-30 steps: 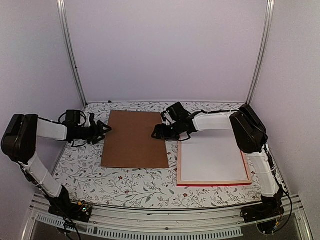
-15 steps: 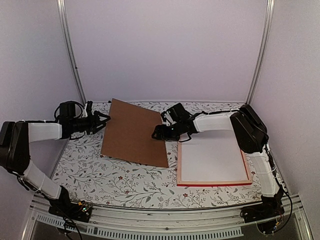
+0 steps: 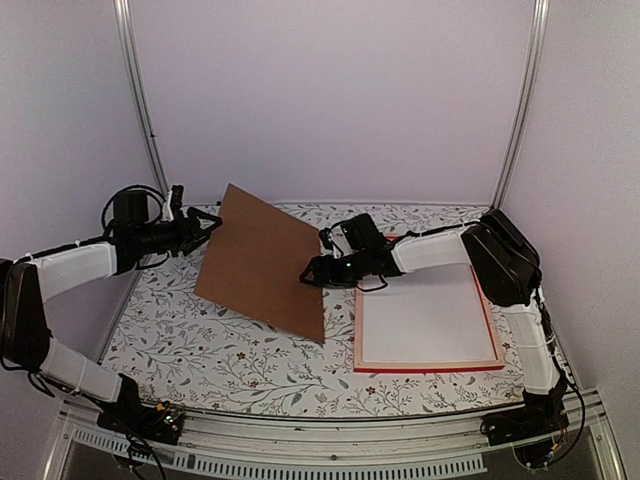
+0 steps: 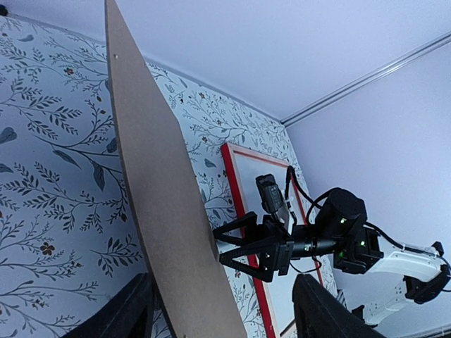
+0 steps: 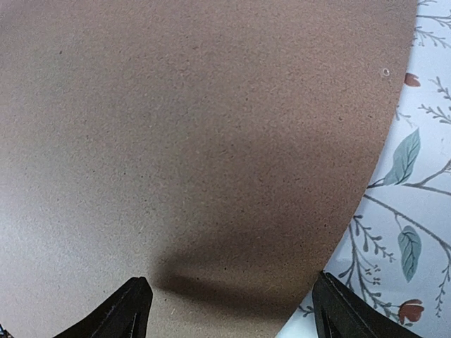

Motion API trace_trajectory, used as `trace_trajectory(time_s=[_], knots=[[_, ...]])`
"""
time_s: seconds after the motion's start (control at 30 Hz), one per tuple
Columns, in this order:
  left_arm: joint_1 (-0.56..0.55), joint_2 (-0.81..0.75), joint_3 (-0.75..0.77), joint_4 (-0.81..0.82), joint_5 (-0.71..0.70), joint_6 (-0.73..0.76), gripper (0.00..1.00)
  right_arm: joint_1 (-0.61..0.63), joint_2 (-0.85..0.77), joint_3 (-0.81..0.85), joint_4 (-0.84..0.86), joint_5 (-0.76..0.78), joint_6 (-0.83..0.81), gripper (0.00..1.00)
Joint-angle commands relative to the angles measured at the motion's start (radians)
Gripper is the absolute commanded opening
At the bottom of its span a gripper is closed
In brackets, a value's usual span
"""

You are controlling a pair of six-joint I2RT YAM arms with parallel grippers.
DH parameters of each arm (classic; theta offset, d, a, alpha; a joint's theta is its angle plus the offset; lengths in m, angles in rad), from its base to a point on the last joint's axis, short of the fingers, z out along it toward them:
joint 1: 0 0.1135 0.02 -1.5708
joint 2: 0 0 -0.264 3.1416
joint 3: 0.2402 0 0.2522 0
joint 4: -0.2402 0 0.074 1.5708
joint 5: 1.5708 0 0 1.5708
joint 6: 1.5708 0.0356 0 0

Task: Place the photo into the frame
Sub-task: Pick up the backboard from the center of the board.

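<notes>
The frame [image 3: 428,367] lies flat just right of the right gripper [image 3: 318,268], whose fingers are spread wide against the right edge of the tilted backing board [image 3: 262,262]. The left gripper [image 3: 200,225] straddles the board's far left corner; whether it pinches the board cannot be told.

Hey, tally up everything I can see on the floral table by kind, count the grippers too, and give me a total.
brown board: 1
frame, red-edged: 1
white panel inside the frame: 1
grippers: 2 (left gripper, right gripper)
Total: 5
</notes>
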Motion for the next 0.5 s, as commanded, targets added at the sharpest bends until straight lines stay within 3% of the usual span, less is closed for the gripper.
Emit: trace_trajectory(time_s=[0.0, 0.27, 0.47], knots=[[-0.061, -0.042, 0.033, -0.077, -0.074, -0.006, 0.71, 0.035, -0.010, -0.089, 0.051, -0.150, 0.024, 0.82], [-0.109, -0.028, 0.087, -0.194, -0.167, -0.003, 0.69, 0.035, -0.017, -0.155, 0.120, -0.198, 0.059, 0.82], [-0.131, -0.014, 0.159, -0.309, -0.234, 0.034, 0.52, 0.035, -0.029, -0.156, 0.109, -0.186, 0.048, 0.83]])
